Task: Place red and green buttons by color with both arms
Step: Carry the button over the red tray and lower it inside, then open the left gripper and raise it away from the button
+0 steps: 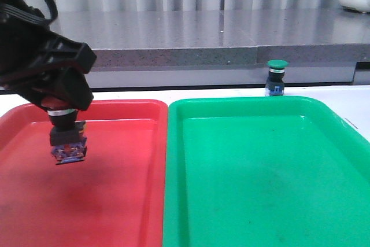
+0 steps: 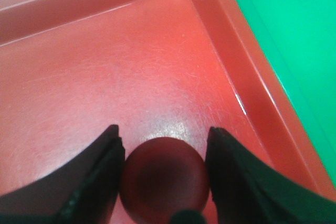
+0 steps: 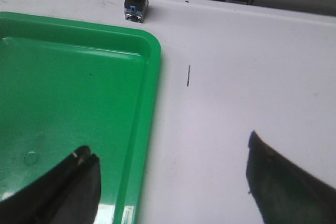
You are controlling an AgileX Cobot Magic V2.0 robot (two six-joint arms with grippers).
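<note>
— Where is the red button (image 1: pixel 67 138) seen?

— It is held by its cap in the left tool (image 1: pixel 60 108), hanging above the red tray (image 1: pixel 115 189) near that tray's far left part. In the left wrist view, the dark red cap (image 2: pixel 164 179) is clamped between the two fingers (image 2: pixel 102 166). Whether its base is clear of the tray floor can probably be said from the front view, but not with certainty.

— And the green button (image 1: pixel 277 78)?

— It stands upright on the white table (image 3: pixel 236 77), just beyond the far rim of the green tray (image 1: pixel 260 172), untouched.

— The right tool (image 3: pixel 170 192)?

— Its fingers are spread wide, nothing between them, over the green tray's edge and the table.
</note>
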